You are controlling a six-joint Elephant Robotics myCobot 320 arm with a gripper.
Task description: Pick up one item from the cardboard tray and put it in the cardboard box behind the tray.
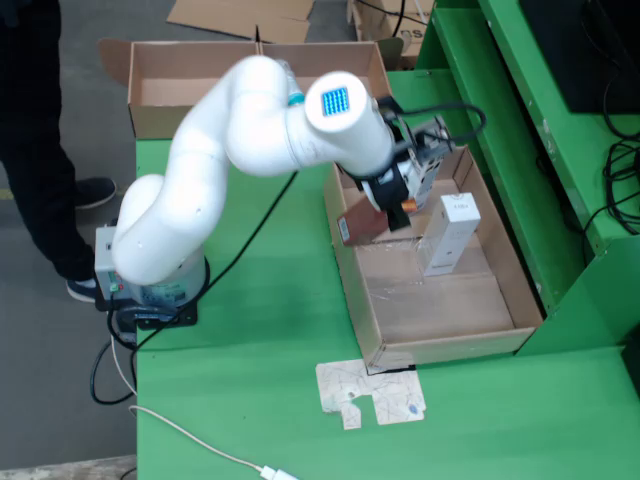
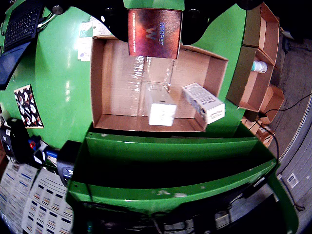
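My gripper [image 1: 388, 208] is shut on a reddish-brown box [image 1: 360, 224] and holds it tilted over the left wall of the cardboard tray [image 1: 440, 310]. In the wrist view the same brown box [image 2: 155, 33] fills the top centre between the dark fingers [image 2: 113, 20] of my gripper [image 2: 155, 17]. The tray [image 2: 117, 122] lies below it. Two white boxes [image 2: 161, 106] [image 2: 204, 102] lie in the tray; in the fixed view one white box [image 1: 450, 233] shows to the right of my gripper. The cardboard box [image 1: 200, 75] stands at the table's far end.
A bottle with a teal cap [image 1: 293, 97] lies in the far cardboard box, mostly hidden by the arm; it appears in the wrist view as a white bottle [image 2: 259, 67]. A green frame [image 1: 560, 200] borders the tray's right side. A cardboard scrap [image 1: 370, 393] lies in front of the tray.
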